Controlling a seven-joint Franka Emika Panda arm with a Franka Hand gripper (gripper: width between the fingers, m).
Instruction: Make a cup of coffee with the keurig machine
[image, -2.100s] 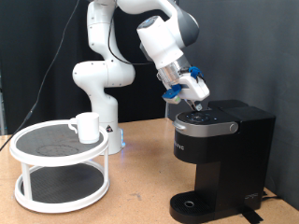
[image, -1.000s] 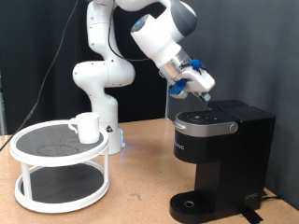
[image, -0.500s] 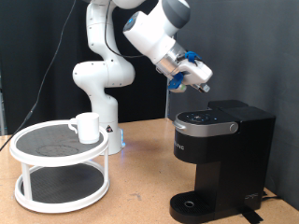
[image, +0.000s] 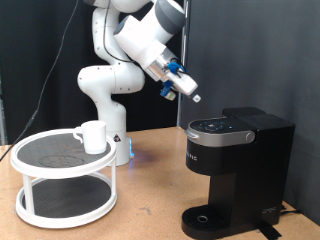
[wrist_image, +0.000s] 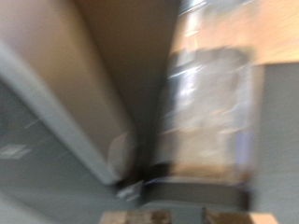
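Observation:
The black keurig machine (image: 236, 165) stands at the exterior view's right with its lid down and its round drip tray (image: 205, 218) bare. The white cup (image: 93, 136) sits on the top tier of a round white stand (image: 40, 160) at the exterior view's left. My gripper (image: 193, 96) hangs in the air above and to the left of the machine's lid, apart from it. Its fingers look pressed together and hold nothing. The wrist view is too blurred by motion to make anything out.
The white arm's base (image: 108, 90) stands behind, between the stand and the machine. A black curtain closes off the back. The wooden table (image: 150, 205) lies bare between the stand and the machine.
My gripper has risen off the machine's lid and swung up and towards the exterior view's left. The cup and the machine have not moved.

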